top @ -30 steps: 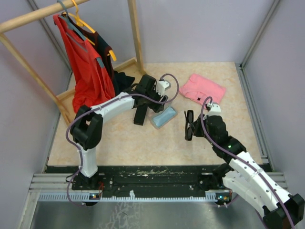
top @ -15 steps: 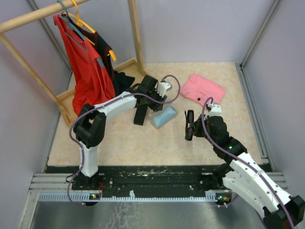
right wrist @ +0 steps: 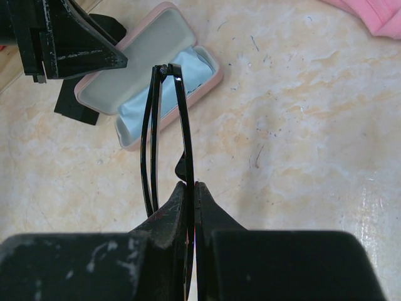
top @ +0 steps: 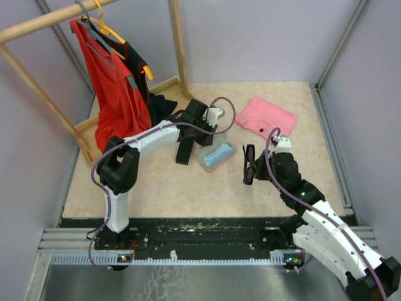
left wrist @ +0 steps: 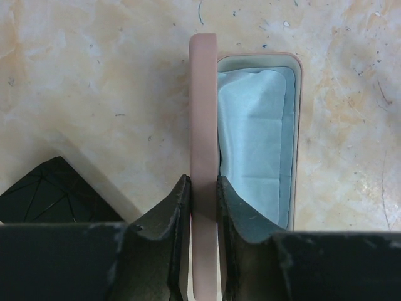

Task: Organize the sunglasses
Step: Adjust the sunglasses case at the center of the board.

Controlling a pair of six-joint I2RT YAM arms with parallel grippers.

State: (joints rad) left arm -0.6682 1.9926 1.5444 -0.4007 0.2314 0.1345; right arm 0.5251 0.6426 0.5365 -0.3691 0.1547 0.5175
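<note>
Left gripper [left wrist: 203, 191] pinches the upright lid edge of the open pink case [left wrist: 203, 94]. Right gripper [right wrist: 190, 188] is clamped on the folded black sunglasses [top: 249, 162], near the case with a strip of tabletop [top: 233, 179] between them.

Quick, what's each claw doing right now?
Left claw: closed on the pink case, gripping its open lid.
Right claw: closed, holding the black sunglasses.

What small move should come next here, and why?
Probably the right gripper should carry the folded black sunglasses it pinches toward the open pink case and lower them onto the blue cloth. The left gripper clamps the lid upright, so the tray lies exposed, and the glasses are apart from it.
</note>
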